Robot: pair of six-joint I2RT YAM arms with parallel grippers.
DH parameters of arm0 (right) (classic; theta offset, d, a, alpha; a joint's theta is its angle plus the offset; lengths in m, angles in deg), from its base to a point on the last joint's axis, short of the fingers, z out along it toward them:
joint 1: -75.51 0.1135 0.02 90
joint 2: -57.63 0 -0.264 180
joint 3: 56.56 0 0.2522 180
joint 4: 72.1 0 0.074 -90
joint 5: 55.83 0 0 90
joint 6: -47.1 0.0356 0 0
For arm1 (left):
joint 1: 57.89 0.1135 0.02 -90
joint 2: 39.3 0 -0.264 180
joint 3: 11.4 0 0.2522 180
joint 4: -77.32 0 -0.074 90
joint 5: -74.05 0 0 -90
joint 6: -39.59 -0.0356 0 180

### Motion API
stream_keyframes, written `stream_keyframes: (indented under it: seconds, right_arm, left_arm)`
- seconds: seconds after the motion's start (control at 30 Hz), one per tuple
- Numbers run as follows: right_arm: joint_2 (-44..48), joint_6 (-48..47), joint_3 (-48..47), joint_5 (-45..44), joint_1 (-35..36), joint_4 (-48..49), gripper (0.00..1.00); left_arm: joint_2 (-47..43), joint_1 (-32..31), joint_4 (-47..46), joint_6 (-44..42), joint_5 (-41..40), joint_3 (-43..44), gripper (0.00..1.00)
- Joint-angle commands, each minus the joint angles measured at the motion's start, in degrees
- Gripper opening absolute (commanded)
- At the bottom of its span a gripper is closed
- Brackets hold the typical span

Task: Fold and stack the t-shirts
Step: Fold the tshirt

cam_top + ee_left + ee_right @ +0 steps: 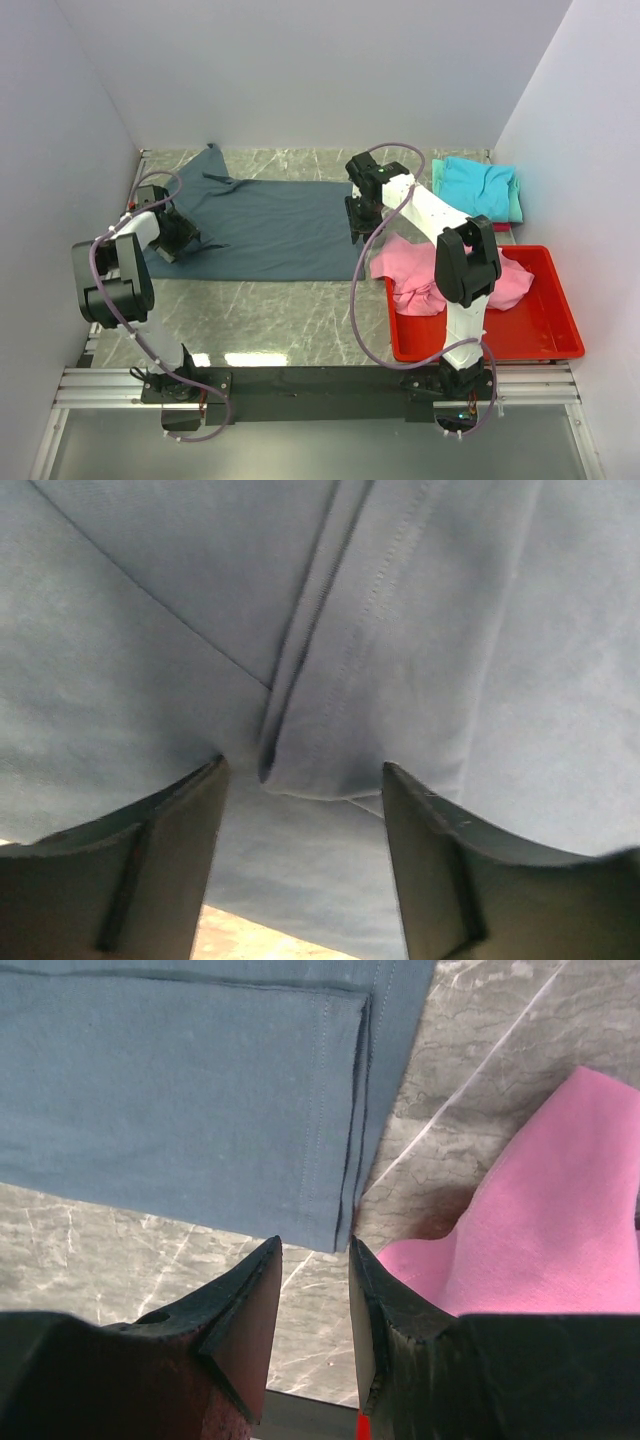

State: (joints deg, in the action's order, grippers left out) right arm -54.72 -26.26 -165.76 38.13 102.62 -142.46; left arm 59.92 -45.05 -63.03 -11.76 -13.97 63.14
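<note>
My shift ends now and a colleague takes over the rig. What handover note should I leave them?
Left gripper: open, jaws either side of a raised fold at the left end of the blue-grey shirt.
Right gripper: narrowly open, tips at a corner on that shirt's right end; no clear grip.
Blue-grey shirt lies spread on the table. The pink shirt is crumpled, partly in the red bin.
Done: turquoise shirt tops the folded stack, far right.
Left: fold and stack blue-grey, then pink.

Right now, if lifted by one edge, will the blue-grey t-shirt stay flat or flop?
Probably flop: the blue-grey t-shirt lies creased on the table, a soft fold bunched inside the left gripper. Pushed, it would likely wrinkle rather than slide whole.
</note>
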Motion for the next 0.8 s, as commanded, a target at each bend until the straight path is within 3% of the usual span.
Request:
stream_keyframes:
  seconds: [0.0,0.33,0.47,0.7,0.77]
  right_arm:
    - [3.2,0.2,0.4,0.2,0.0,1.1,0.40]
    - [3.0,0.1,2.1,0.2,0.0,1.7,0.40]
    - [2.8,0.1,2.3,0.0,0.1,1.8,0.40]
    - [2.2,-0.1,2.5,0.1,0.0,1.7,0.40]
    - [2.1,-0.2,2.5,0.2,0.0,1.7,0.40]
  left_arm:
    - [0.5,-0.2,-0.7,0.5,-1.5,2.2,0.66]
    - [2.6,-0.8,-1.1,0.4,-1.5,4.4,0.50]
    - [3.7,-1.2,-0.6,0.4,-1.5,5.4,0.36]
    - [4.0,-1.9,0.4,0.6,-1.2,8.1,0.01]
    - [4.1,-2.4,0.7,1.0,-0.7,8.9,0.01]
